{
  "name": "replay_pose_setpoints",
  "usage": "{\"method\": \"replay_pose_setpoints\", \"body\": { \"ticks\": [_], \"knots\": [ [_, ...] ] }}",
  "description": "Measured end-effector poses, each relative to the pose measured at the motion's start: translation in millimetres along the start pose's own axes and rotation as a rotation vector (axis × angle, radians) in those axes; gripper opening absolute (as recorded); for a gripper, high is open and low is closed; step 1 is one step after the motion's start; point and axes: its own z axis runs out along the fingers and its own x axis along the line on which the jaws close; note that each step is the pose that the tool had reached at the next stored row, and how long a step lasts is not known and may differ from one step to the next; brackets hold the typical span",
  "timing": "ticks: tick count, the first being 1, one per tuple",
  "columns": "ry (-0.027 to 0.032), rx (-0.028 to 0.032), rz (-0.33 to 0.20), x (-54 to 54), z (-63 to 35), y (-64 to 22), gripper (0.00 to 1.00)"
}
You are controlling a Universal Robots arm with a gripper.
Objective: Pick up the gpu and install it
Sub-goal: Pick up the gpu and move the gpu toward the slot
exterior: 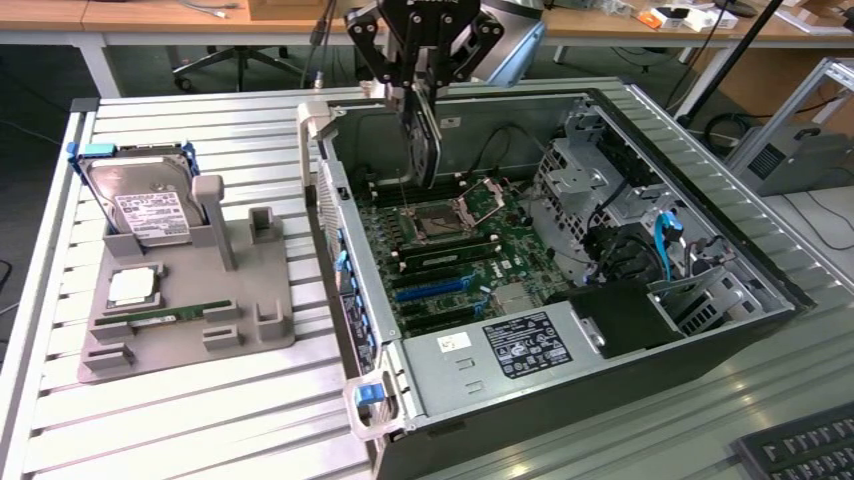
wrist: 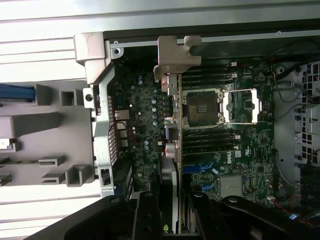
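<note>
My gripper [exterior: 418, 80] hangs over the back end of the open computer case [exterior: 694, 350] and is shut on the gpu [exterior: 422, 140]. The card hangs edge-down, a dark thin plate above the motherboard [exterior: 447, 265] near the CPU socket [exterior: 437, 222], clear of the board. In the wrist view the gpu [wrist: 176, 125] shows edge-on with its silver end bracket [wrist: 177, 50] toward the case's rear wall. The black fingers [wrist: 149, 215] of the gripper [wrist: 175, 212] clamp it from both sides. It lines up beside the CPU socket [wrist: 200, 107], above the board's slots.
A grey fixture [exterior: 187, 310] on the slatted table at the exterior view's left holds a hard drive with blue handles [exterior: 150, 205], a CPU chip [exterior: 131, 288] and a RAM stick [exterior: 174, 317]. Drive cages and cables [exterior: 654, 240] fill the case's right side. A keyboard [exterior: 801, 450] lies at the lower right.
</note>
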Motion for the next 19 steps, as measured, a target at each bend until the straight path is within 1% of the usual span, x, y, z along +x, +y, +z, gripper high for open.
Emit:
{"method": "replay_pose_setpoints", "body": {
  "ticks": [19],
  "knots": [
    [0.0,0.0,0.0,-9.5,0.3,0.7,0.27]
  ]
}}
